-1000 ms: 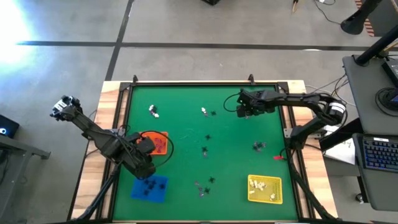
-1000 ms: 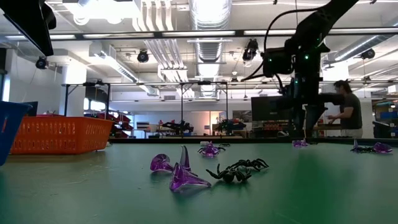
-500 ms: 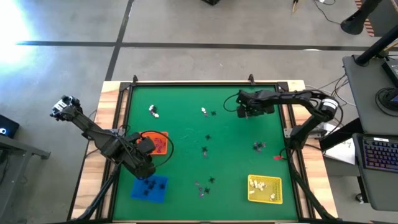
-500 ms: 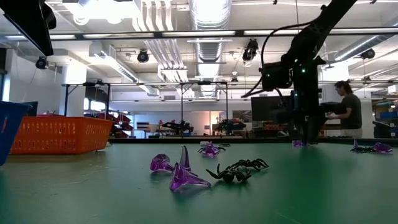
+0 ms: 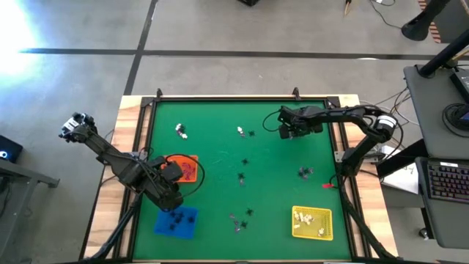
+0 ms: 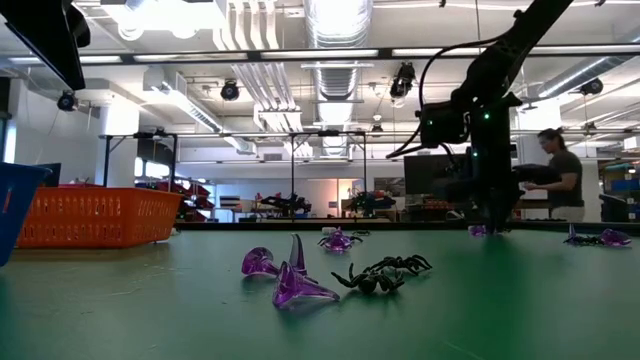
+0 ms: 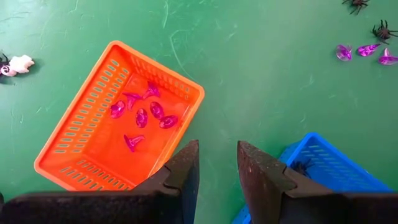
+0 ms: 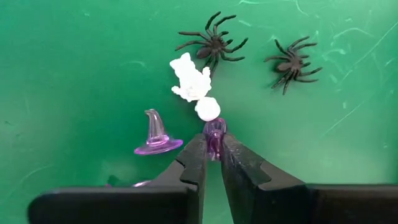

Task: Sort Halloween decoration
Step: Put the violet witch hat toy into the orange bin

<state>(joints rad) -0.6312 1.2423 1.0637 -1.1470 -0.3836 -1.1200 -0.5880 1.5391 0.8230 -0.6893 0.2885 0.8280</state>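
Floor (image 5: pixel 220 29): grey concrete, crossed by dark lines.
Ceiling (image 6: pixel 300 30): exposed ducts and pipes, strip lights glowed.
Desk (image 5: pixel 440 147): dark, carried a keyboard (image 5: pixel 448 180).
Person (image 6: pixel 560 175): stood at a far workbench.

The right arm reached in from the table's right edge, stretched leftward across the far half of the table, its right gripper (image 5: pixel 288 132) pointed down at the surface with the wrist bent over. Seen from table height, it hung nearly vertical with its tip at the surface. Its jaws stood almost together, pinching a small purple trinket (image 8: pixel 214 134) between the tips. The left arm angled in from the table's left edge, elbow raised beyond the table's edge, its left gripper (image 5: pixel 170 196) hovering over the near-left area. Its jaws (image 7: pixel 214 163) stood parted with a narrow gap and nothing between them.
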